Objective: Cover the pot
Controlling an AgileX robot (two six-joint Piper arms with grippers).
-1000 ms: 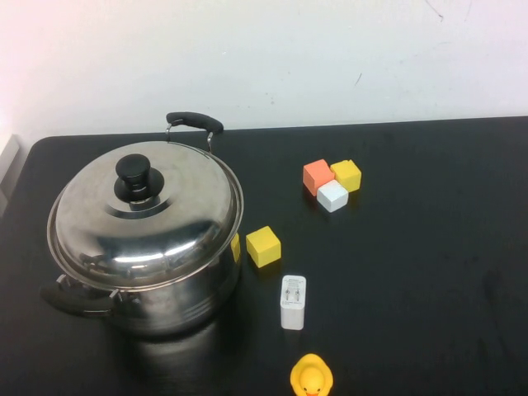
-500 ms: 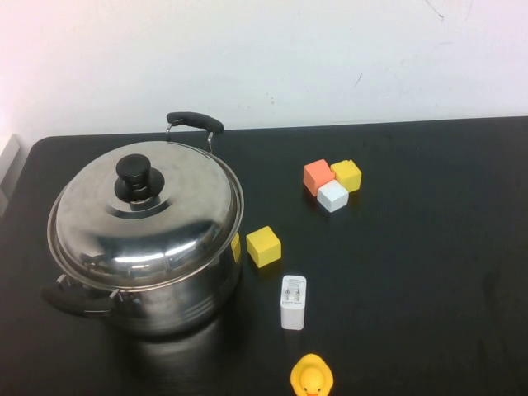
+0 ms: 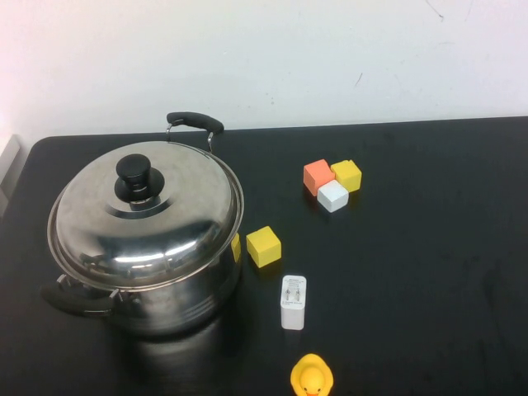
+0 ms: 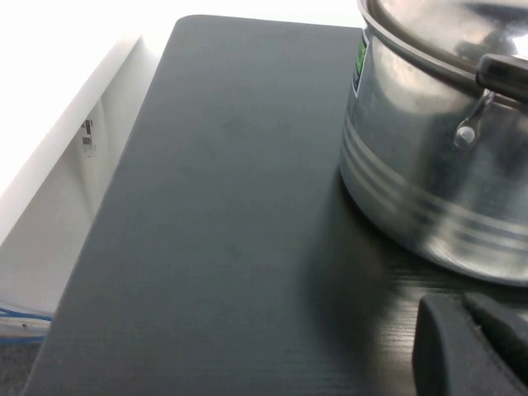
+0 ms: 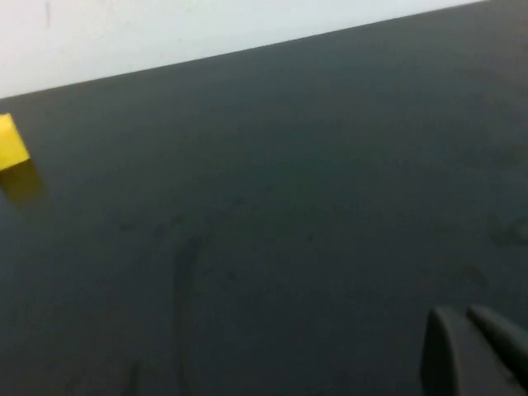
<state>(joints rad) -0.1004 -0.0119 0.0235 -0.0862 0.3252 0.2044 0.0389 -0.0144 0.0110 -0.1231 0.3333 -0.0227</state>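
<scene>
The pot (image 3: 177, 289) is a large shiny steel stockpot with two black side handles, standing at the table's left in the high view. The domed steel lid (image 3: 165, 223) with a black knob (image 3: 134, 172) sits on it and covers it. The pot's wall (image 4: 412, 165) and one handle (image 4: 503, 74) show in the left wrist view. My left gripper (image 4: 467, 313) is shut and empty, low over the table beside the pot. My right gripper (image 5: 467, 320) is shut and empty over bare black table. Neither gripper shows in the high view.
A yellow cube (image 3: 263, 246) lies right of the pot, another partly hidden against its wall. Orange (image 3: 317, 175), yellow (image 3: 346, 174) and white (image 3: 332, 196) cubes cluster further back. A white charger (image 3: 293, 302) and a yellow rubber duck (image 3: 312, 378) lie near the front. The table's left edge (image 4: 124, 165) is close to the pot.
</scene>
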